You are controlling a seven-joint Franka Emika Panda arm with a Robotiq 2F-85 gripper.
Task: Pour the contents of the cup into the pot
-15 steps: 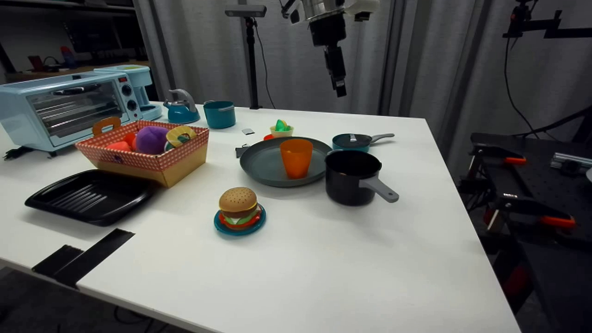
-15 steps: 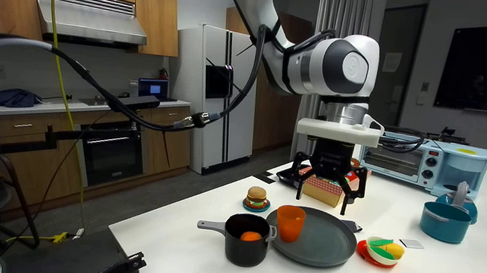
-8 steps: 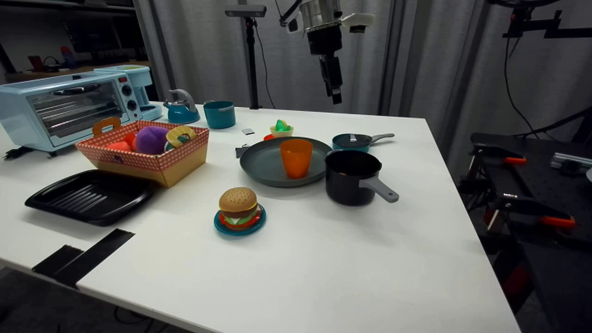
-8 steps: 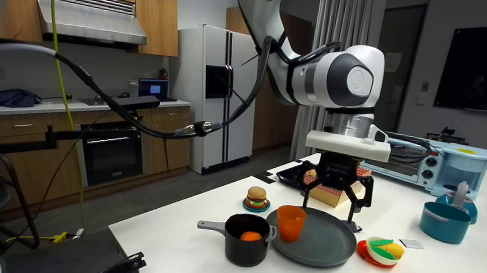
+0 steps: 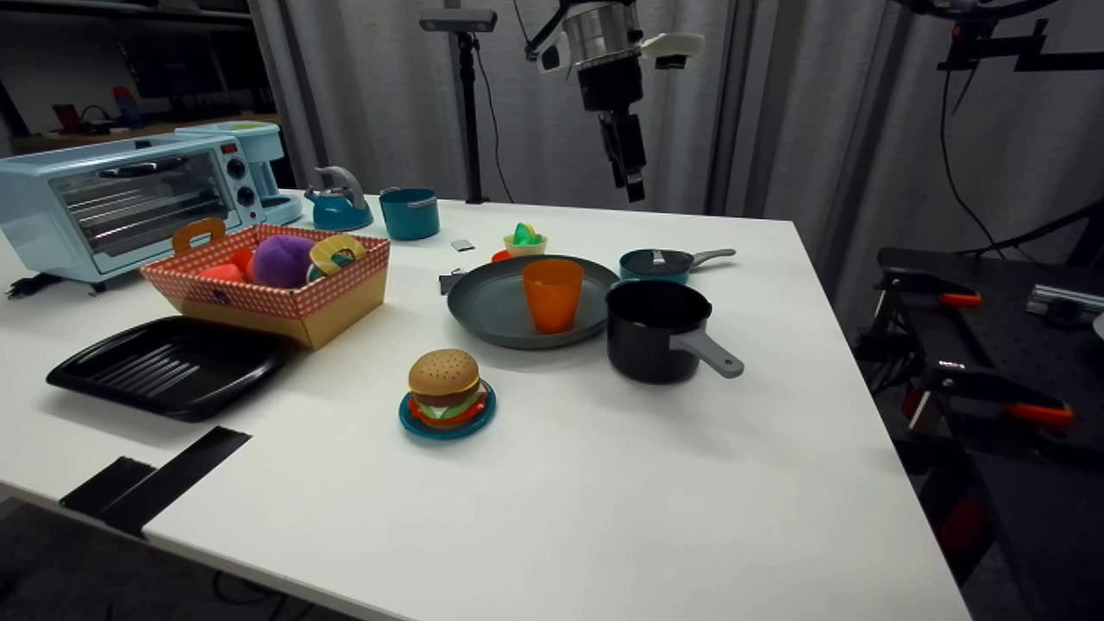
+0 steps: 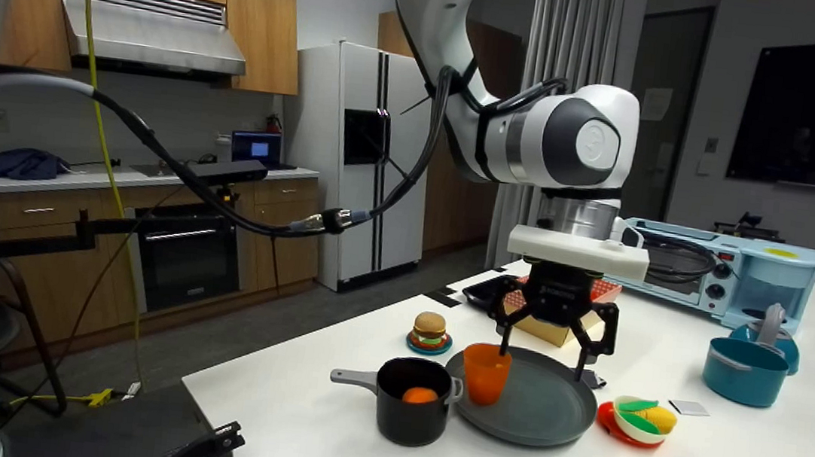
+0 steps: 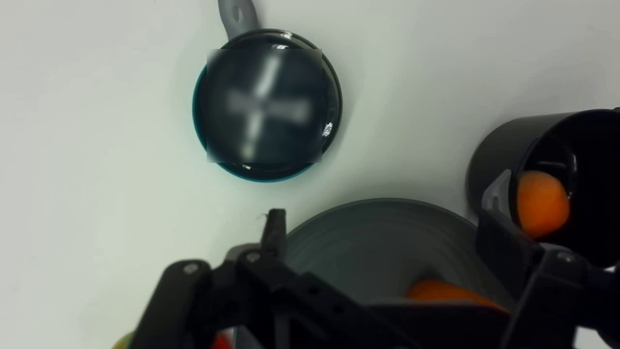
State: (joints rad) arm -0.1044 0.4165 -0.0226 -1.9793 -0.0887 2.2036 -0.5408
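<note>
Robotics laboratory with a kitchen area. In an exterior view, a range hood (image 6: 152,31), an oven (image 6: 188,266) and a refrigerator (image 6: 353,208) line the far left; a robot arm (image 6: 526,142) extends over the white desk (image 6: 312,415). In an exterior view, orange-handled clamps (image 5: 1000,392) sit on a black bench (image 5: 1026,345) at right.

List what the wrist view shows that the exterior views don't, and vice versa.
Wrist view only: no further object evident, just a top-down look into the small pan, its middle blurred.

Exterior views only, in both: the burger, basket, blue oven, kettle, and the long handle of the pot.

Shared: the open gripper, pot, grey plate, small pan and cup, partly hidden by the gripper in the wrist view. The round orange item in the pot shows in the wrist view and in an exterior view.
</note>
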